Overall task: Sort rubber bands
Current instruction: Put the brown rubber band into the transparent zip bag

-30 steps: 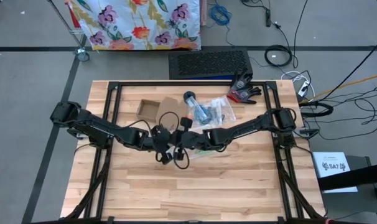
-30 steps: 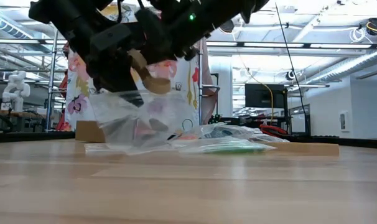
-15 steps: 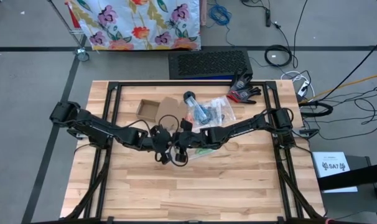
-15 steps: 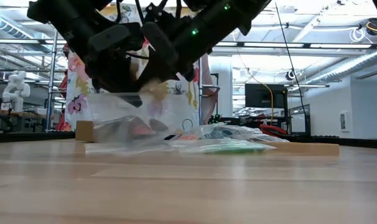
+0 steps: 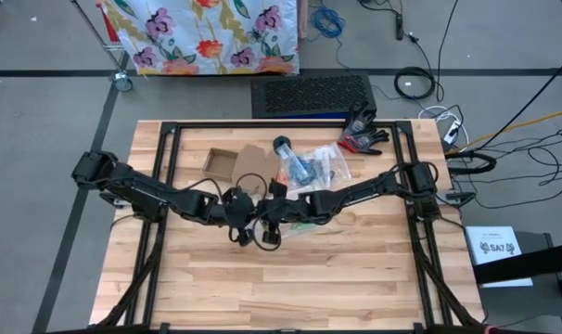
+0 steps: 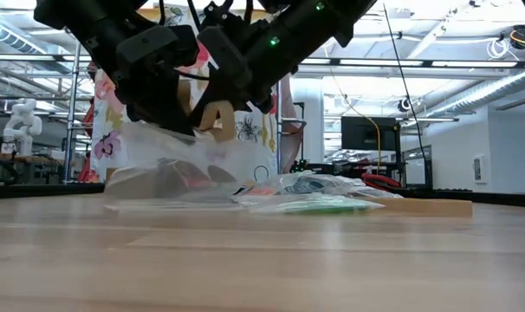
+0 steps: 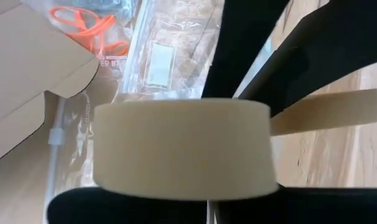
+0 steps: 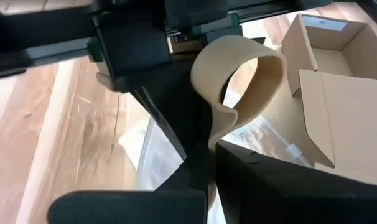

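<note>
The left hand [image 5: 236, 215] and the right hand [image 5: 270, 215] meet just left of the counter's middle, close beside each other, and between them they hold one wide tan rubber band [image 8: 238, 87]. In the right wrist view the band stands as an open loop whose lower end is pinched flat between that hand's pressed-together fingers [image 8: 282, 186], while the far side of the loop sits against the left hand's dark body. In the left wrist view the same band fills the picture as a broad tan strip (one end runs off sideways as a flat tab), with the left hand's fingers closed on it. From the low view the band [image 6: 212, 113] hangs above the counter [image 6: 262, 260], clear of the wood, under the two dark hands.

Directly below and behind the hands lies a clear plastic bag [image 6: 171, 178], slumped on the counter with small dark and reddish things showing inside. Further back a heap of more clear bags [image 5: 313, 167] holds blue and green contents, and orange rubber bands [image 7: 92, 28] show inside one bag in the left wrist view. An open cardboard box [image 5: 230, 162] rests near the heap, and a pair of red-and-black gloves [image 5: 363, 134] lies at the counter's far edge.
</note>
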{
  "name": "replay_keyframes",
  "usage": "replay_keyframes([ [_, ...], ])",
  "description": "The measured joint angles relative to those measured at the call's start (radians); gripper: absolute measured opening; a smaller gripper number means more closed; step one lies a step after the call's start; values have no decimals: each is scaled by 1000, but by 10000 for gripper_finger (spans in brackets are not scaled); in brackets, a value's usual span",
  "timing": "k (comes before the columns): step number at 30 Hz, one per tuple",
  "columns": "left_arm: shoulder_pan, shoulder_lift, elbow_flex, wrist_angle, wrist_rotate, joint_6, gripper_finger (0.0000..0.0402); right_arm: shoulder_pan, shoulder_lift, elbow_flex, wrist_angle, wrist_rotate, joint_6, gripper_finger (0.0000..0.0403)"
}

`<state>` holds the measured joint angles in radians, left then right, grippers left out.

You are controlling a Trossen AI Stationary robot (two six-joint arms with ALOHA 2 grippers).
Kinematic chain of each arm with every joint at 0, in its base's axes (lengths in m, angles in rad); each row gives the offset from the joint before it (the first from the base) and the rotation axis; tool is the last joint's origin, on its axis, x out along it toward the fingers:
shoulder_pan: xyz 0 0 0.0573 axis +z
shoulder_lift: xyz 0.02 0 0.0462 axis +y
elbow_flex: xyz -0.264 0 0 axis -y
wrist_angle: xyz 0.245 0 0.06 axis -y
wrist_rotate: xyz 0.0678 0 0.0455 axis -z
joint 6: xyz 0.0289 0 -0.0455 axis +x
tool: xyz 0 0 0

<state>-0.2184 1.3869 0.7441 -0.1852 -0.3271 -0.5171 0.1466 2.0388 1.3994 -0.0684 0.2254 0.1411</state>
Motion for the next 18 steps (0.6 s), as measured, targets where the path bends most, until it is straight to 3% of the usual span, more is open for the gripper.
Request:
replay_keyframes([
  [5,2,-1,0,1,-4,0,0,31,-13,-4,27,126,-46,0],
  [11,2,-6,0,-1,-16,-20,0,39,-30,-6,35,155,-44,0],
  [15,6,-7,2,-17,-55,-22,0,57,-30,-5,13,300,-26,0],
  [18,6,-7,2,-37,-58,-26,0,66,-36,-6,11,340,-38,0],
])
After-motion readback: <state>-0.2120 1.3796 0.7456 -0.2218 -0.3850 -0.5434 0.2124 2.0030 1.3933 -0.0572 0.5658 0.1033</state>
